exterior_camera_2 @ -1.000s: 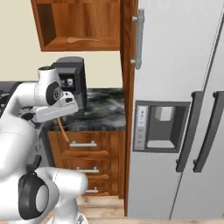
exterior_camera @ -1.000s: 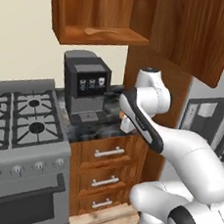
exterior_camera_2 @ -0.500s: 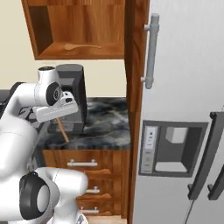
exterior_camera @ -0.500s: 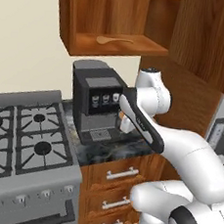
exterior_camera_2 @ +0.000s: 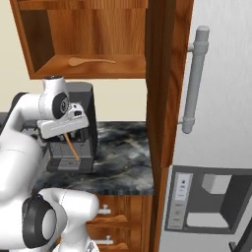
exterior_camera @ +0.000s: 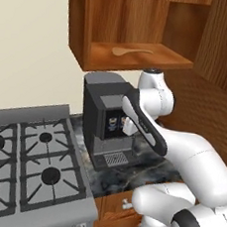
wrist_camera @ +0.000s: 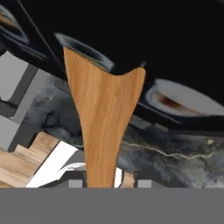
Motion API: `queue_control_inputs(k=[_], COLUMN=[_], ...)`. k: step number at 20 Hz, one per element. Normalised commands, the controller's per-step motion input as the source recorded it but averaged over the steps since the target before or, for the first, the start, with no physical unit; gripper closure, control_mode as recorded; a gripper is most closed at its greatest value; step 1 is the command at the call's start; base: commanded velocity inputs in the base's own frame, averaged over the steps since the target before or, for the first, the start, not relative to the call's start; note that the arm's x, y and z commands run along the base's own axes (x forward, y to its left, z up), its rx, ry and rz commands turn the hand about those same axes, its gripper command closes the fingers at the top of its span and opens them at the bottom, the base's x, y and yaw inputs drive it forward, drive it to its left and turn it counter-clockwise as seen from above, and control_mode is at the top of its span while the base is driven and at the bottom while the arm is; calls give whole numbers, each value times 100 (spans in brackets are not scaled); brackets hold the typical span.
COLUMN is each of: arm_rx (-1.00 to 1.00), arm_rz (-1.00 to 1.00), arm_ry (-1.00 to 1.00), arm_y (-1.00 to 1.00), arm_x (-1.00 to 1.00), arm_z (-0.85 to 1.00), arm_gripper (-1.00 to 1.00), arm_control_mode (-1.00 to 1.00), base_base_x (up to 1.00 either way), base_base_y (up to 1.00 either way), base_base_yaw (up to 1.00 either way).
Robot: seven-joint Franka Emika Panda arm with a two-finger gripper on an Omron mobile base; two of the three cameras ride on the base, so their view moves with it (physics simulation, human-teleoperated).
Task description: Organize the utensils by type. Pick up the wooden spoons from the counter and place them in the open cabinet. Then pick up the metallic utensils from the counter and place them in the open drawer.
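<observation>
At centre left of the right base view, the gripper (exterior_camera_2: 66, 138) is clamped on a wooden utensil (exterior_camera_2: 72, 150) that slants down before the black coffee machine (exterior_camera_2: 83, 130). Another wooden spoon (exterior_camera_2: 91, 61) lies in the open cabinet (exterior_camera_2: 83, 69) at upper left, above the marble counter (exterior_camera_2: 123, 157).

Coffee machine (exterior_camera: 105, 119) stands beneath the open cabinet (exterior_camera: 136, 58), whose shelf right of a wooden spoon (exterior_camera: 130, 51) lies free.

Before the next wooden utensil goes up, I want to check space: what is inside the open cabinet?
One wooden spoon lies flat on the open cabinet shelf, bowl toward the left in the right base view. The part of the cabinet above the picture's top edge is out of view.
</observation>
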Motion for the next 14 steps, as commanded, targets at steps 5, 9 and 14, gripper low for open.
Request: queue_control_inputs(k=[5, 9, 14], arm_rx=[0, 0, 0], arm_rz=[0, 0, 0], arm_ry=[0, 0, 0], arm_y=[0, 0, 0], arm_x=[0, 0, 0], arm_z=[0, 0, 0], arm_gripper=[100, 100, 100], arm_control_mode=[100, 100, 100], base_base_x=[53, 52, 12], base_base_y=[26, 22, 7], base_base_yaw=[1, 1, 0])
